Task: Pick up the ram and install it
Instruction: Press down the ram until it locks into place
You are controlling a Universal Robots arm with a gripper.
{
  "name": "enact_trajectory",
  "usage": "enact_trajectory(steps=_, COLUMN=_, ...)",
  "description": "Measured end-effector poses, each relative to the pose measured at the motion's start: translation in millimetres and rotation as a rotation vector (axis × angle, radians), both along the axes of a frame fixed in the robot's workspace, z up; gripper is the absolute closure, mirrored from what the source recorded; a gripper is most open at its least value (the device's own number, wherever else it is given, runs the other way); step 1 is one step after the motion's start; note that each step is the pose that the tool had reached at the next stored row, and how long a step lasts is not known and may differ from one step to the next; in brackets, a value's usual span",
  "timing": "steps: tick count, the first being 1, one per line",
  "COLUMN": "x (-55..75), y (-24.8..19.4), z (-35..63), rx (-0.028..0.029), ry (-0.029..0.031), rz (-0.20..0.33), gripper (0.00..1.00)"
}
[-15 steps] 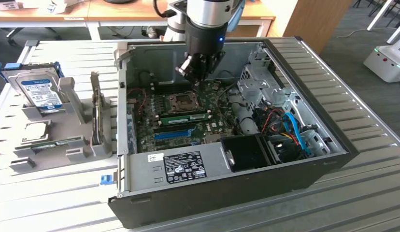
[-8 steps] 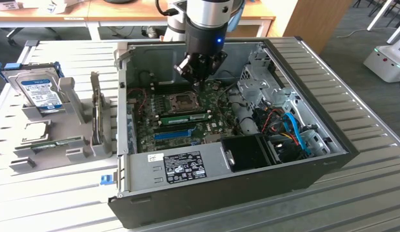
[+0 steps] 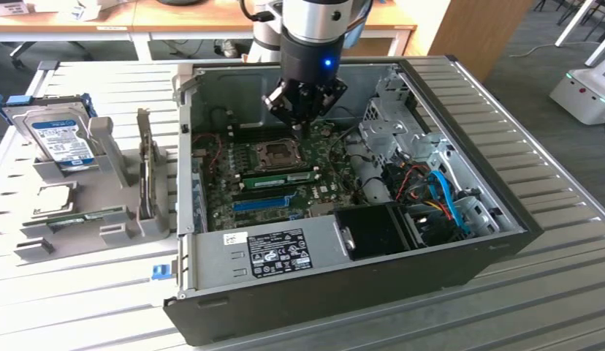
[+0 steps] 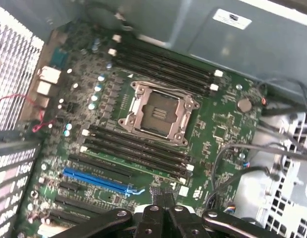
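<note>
A long green ram stick (image 3: 278, 178) stands on edge in a black slot of the motherboard (image 3: 327, 150), just in front of the CPU socket (image 3: 279, 152), inside the open computer case (image 3: 497, 212). In the wrist view the ram (image 4: 138, 163) shows as a thin green line in the slot nearest the blue slot (image 4: 96, 179). My gripper (image 3: 299, 130) hangs over the board behind the socket, apart from the ram. In the wrist view the gripper (image 4: 163, 203) is shut, fingers pressed together with nothing between them.
On the exterior view's left, a grey holder (image 3: 107, 234) carries a silver hard drive (image 3: 61, 139), another green stick (image 3: 78, 218) and an upright card (image 3: 144, 157). Blue and black cables (image 3: 444, 194) and a black fan shroud (image 3: 375, 230) crowd the case's right side.
</note>
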State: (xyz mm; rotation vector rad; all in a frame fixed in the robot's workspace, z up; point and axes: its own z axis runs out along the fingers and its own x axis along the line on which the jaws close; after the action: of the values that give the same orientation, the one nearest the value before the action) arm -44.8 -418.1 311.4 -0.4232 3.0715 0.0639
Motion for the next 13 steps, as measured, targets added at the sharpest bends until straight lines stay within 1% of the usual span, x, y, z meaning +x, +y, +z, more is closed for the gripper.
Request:
enact_trajectory(steps=9, x=0.0, y=0.0, z=-0.9, rx=0.0001, ry=0.0000, rz=-0.154, gripper=0.89)
enact_trajectory(steps=10, x=0.0, y=0.0, z=-0.9, rx=0.0001, ry=0.0001, rz=-0.164, gripper=0.89)
enact_trajectory(steps=13, x=0.0, y=0.0, z=-0.9, rx=0.0000, ry=0.0000, rz=-0.168, gripper=0.89)
